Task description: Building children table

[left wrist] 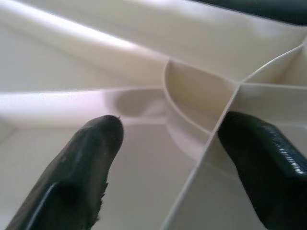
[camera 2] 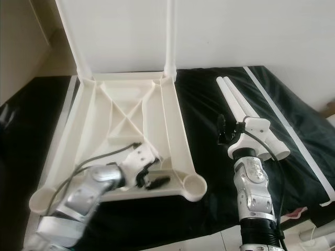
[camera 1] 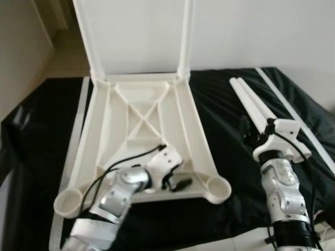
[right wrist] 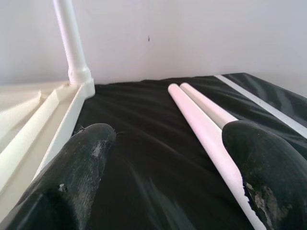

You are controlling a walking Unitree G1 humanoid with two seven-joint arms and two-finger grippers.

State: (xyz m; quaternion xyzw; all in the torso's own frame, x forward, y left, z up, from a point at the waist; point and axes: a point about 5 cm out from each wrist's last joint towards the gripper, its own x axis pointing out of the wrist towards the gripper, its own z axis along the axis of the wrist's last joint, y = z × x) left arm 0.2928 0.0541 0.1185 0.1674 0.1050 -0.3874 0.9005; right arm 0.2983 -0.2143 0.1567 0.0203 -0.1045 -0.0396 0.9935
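A white plastic table top (camera 1: 144,130) lies upside down on a black sheet (camera 1: 225,112). You can see the ribs on its underside, crossing like an X in the middle. It is the landmark here.

Two white legs already stand up in the two far corners of the table top. One far leg (camera 1: 84,31) is on the robot's left and the other far leg (camera 1: 187,31) is on the robot's right. They point up along the pale wall (camera 1: 261,31) behind.

The two near corners have round cups with no legs in them. One is the near left socket (camera 1: 69,202) and one is the near right socket (camera 1: 219,187).

The left end effector (camera 1: 175,180) reaches down inside the table top, close to its near edge, between the two round cups. Its black fingers (left wrist: 91,158) are spread apart, with a thin white rib between them. They grip nothing.

Two loose white legs (camera 1: 254,107) lie side by side on the black sheet, off to the right of the table top, touching each other.

The right end effector (camera 1: 250,133) hovers just beside those loose legs, at their near ends. Its black fingers (right wrist: 81,167) are spread wide and hold nothing. One fingertip sits right over a loose leg.

A white stripe (camera 1: 78,120) runs along the sheet by the table top's left side.
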